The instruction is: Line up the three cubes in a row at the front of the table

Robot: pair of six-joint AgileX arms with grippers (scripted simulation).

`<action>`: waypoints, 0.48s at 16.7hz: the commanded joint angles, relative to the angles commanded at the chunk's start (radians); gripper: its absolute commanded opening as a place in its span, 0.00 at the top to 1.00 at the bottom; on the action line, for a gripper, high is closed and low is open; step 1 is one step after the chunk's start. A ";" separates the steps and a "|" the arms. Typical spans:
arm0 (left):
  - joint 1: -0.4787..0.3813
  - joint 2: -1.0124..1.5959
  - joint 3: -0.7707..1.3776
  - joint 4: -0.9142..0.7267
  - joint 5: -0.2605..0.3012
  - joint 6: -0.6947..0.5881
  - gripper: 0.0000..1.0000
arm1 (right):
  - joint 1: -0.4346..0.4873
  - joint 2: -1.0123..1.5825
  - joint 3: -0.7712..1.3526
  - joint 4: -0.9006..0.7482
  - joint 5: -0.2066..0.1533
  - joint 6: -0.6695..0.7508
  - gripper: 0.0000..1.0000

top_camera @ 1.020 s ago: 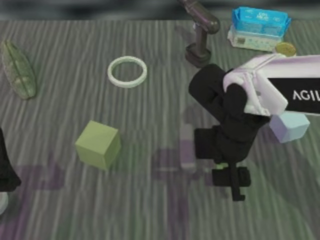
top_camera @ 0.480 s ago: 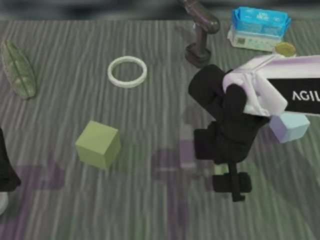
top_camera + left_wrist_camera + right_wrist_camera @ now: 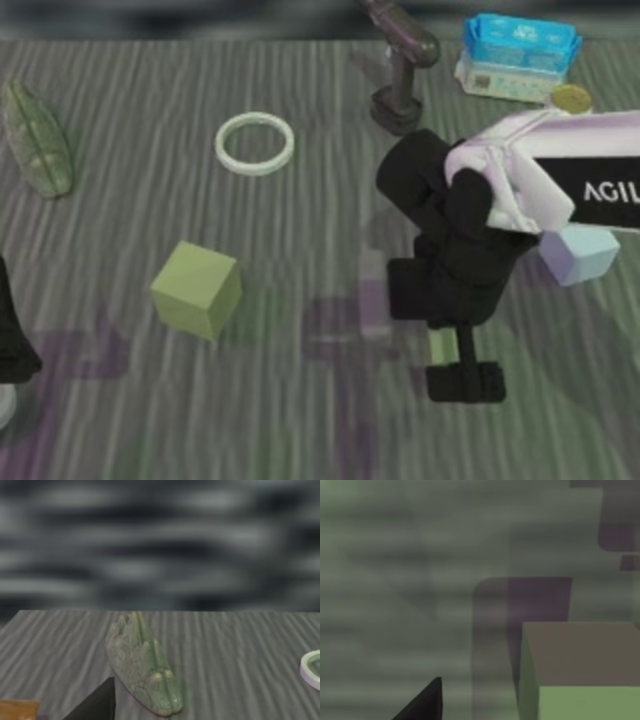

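The large olive-green cube [image 3: 196, 289] sits left of centre on the grey wood-grain table [image 3: 300, 400]. The pale lavender-blue cube [image 3: 580, 252] rests at the right, partly under my right arm. Only a thin strip of the small darker green cube [image 3: 441, 346] shows, beneath the right wrist. In the right wrist view this small cube [image 3: 580, 700] is close and off to one side. My right gripper [image 3: 465, 383] hangs just in front of it, open. One dark fingertip [image 3: 422, 702] stands apart from the cube, with bare table between them. My left arm [image 3: 12, 345] is parked at the left edge.
A white ring [image 3: 254, 143] and a green leaf-shaped piece [image 3: 37, 138] lie at the back left. A dark drill-like tool [image 3: 400, 70], a blue-topped packet [image 3: 520, 55] and a gold disc [image 3: 571, 97] stand at the back right.
My right gripper has moved toward the table's front edge. A strip of the small green cube now shows behind its fingers. The other cubes and the left arm have not moved.
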 joint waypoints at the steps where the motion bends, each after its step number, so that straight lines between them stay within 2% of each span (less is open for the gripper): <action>1: 0.000 0.000 0.000 0.000 0.000 0.000 0.00 | 0.000 0.000 0.000 0.000 0.000 0.000 0.00; 4: 0.000 0.000 0.000 0.000 0.000 0.000 0.00 | 0.000 -0.006 0.016 -0.017 0.000 -0.003 0.00; 8: 0.000 0.000 0.000 0.000 0.000 0.000 0.00 | 0.001 -0.054 0.105 -0.168 -0.001 -0.006 0.00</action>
